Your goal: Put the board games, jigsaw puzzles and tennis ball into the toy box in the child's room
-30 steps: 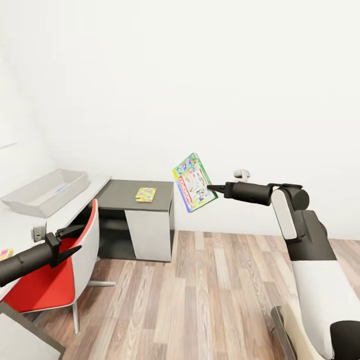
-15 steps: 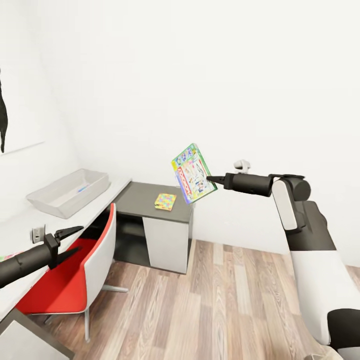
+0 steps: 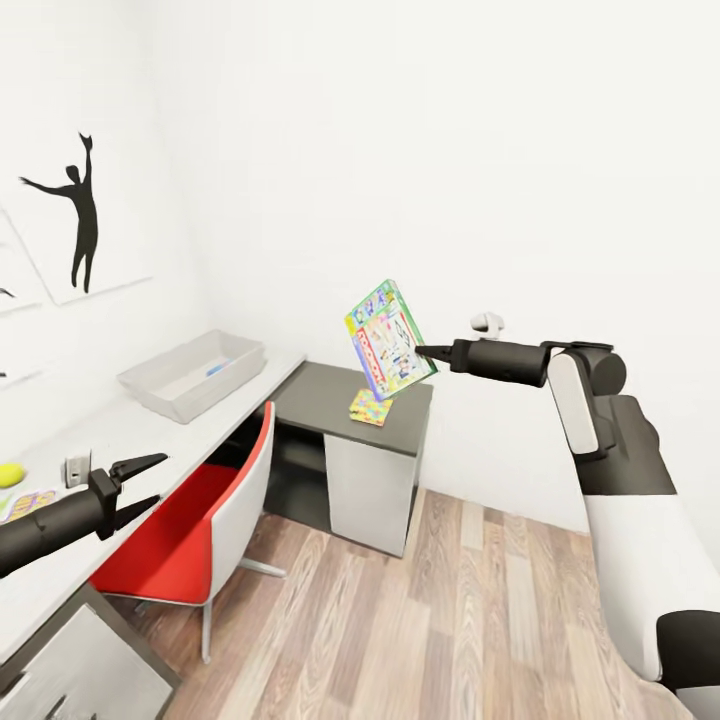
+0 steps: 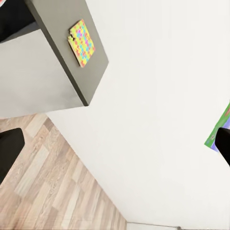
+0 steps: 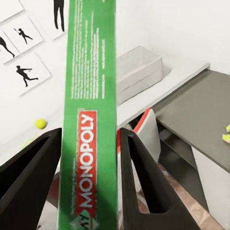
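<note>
Monopoly board game point(image 3: 388, 339) aloft, pinched on edge in the right tool point(image 3: 420, 352), long axis tilted up-and-down, "MONOPOLY" readable along the green spine point(image 5: 91, 120). Toy box point(image 3: 193, 374) off to the left on the white bench point(image 3: 130, 440), well apart, beyond the red chair point(image 3: 190, 520). Nearer it: left tool point(image 3: 140, 478), spread apart, holding nothing. Tennis ball point(image 3: 10, 474) at far left.

Right claw point(image 3: 420, 351) clamped, arm outstretched; left claw point(image 3: 143, 479) spread.
</note>
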Motion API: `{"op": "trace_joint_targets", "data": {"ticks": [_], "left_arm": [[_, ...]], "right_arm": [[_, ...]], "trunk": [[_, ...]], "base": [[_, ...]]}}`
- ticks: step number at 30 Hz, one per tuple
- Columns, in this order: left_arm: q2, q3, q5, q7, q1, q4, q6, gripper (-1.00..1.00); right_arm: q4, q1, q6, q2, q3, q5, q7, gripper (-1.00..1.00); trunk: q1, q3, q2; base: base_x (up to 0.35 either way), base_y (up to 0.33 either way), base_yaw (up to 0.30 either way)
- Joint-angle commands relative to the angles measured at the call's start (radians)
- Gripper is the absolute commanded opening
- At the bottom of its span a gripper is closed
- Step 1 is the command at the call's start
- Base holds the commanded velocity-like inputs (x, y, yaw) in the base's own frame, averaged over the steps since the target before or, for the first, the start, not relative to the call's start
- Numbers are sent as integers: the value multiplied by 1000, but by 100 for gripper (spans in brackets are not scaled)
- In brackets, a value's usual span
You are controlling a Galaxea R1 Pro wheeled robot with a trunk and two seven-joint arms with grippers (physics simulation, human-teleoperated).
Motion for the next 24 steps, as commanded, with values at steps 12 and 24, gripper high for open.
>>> {"op": "trace_joint_targets", "data": {"ticks": [12, 24], "left_arm": [[-1, 73, 16, 5, 17, -3, 6, 100], [0, 184, 71, 16, 83, -2, 6, 100]], "right_arm": [[-3, -6, 3, 6, 69, 3, 7, -100], [-9, -15, 3, -1, 68, -88, 7, -100]], "trunk": [[1, -7, -2], [1, -12, -2]], "base": [[241, -133, 291], [16, -9, 286]]}}
